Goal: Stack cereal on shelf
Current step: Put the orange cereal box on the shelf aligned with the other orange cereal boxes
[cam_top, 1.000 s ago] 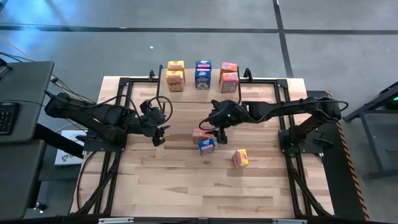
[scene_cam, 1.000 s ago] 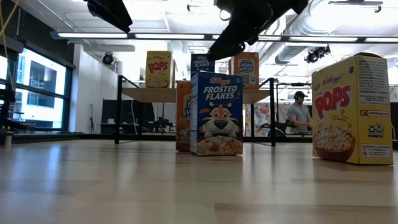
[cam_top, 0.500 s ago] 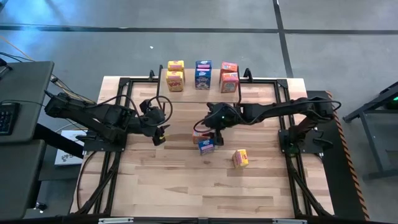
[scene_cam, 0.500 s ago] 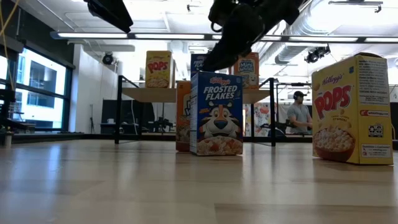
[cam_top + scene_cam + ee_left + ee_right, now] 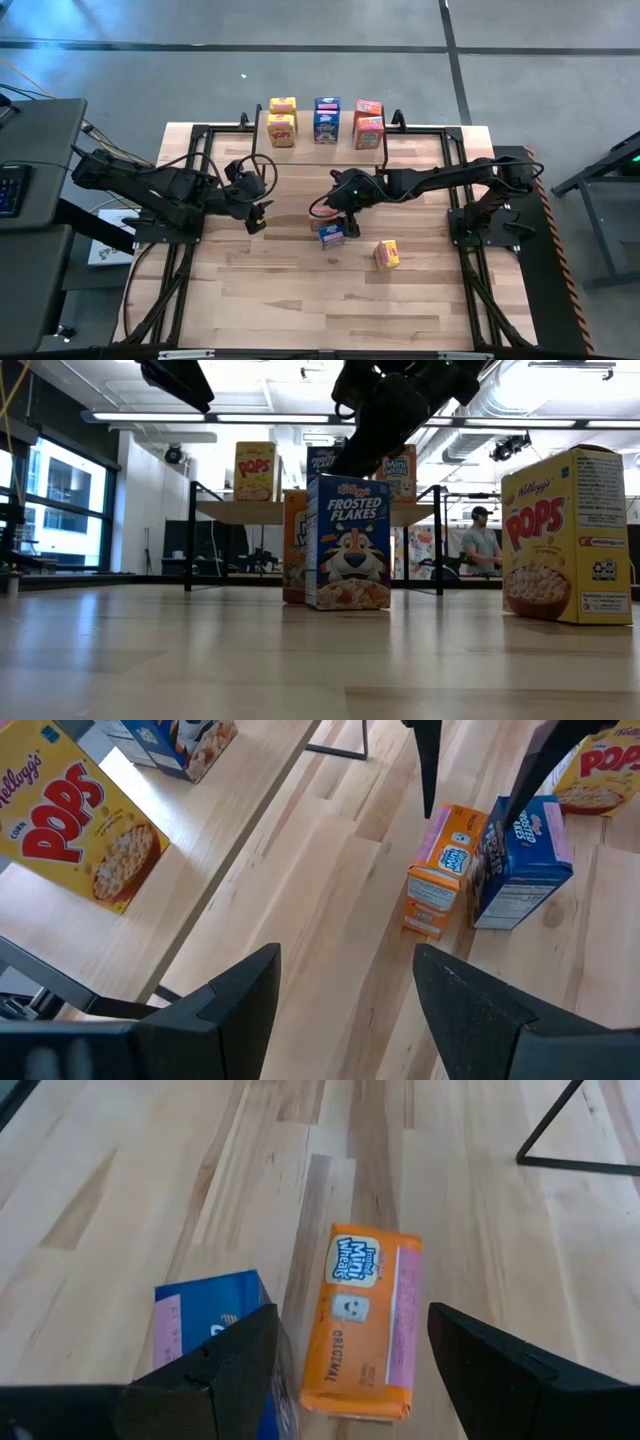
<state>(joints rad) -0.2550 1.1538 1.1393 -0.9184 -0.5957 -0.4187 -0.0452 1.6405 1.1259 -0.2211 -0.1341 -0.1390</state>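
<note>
Three cereal boxes stand near mid-frame on the tabletop (image 5: 260,290) in the high view: an orange box (image 5: 321,213), a blue box (image 5: 332,236) just below it, and a yellow box (image 5: 387,254) a little to the lower right. The orange and blue boxes stand close side by side, as the left wrist view shows. Six more boxes are grouped at the upper centre, at the shelf (image 5: 300,132), in three colour pairs: yellow pair (image 5: 282,122) at left, blue pair (image 5: 326,119) in the middle, orange pair (image 5: 368,123) at right. In the low view, boxes stand on the shelf's plank top beyond the blue box in front; the yellow box fills the right side of that frame.

The right gripper (image 5: 340,204) hangs over the orange box, its arm reaching in from the right of the high view. In the right wrist view its fingers (image 5: 215,1370) are spread apart and grasp nothing; the orange box shows between them, the blue box beside the left one.

The left gripper (image 5: 259,215) waits left of centre in the high view, well apart from the boxes. Its fingers (image 5: 235,995) are likewise spread and empty in the left wrist view, pointing toward the orange and blue boxes.

A person shows in the room behind, at the right of the low view.
</note>
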